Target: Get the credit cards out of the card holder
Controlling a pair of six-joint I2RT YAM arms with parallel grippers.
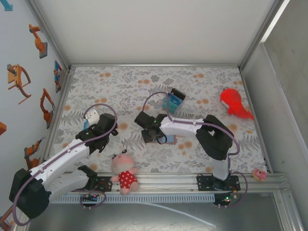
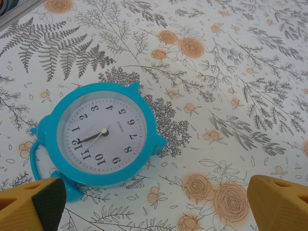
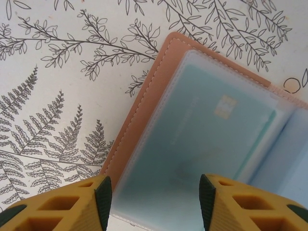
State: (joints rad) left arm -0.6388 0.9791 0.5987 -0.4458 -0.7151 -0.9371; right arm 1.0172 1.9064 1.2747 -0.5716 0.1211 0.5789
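Card holder [image 3: 144,120] is lying open on the worktop [image 3: 57,72], teal card [image 3: 216,130] sleeved inside, extraction not yet done. Right end effector [image 3: 155,192] is being held parted, empty, over it; left end effector [image 2: 156,202] wide open.

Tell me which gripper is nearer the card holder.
Right. The right gripper hovers directly over the open card holder; the left gripper is well aside, above the blue alarm clock.

Blue alarm clock [image 2: 101,134]: black numerals 1–12 round white dial, 12 toward 8 o'clock; tiny brand word by hub, unreadable. Card [image 3: 207,134] in card holder [image 3: 139,110]: print blurred.
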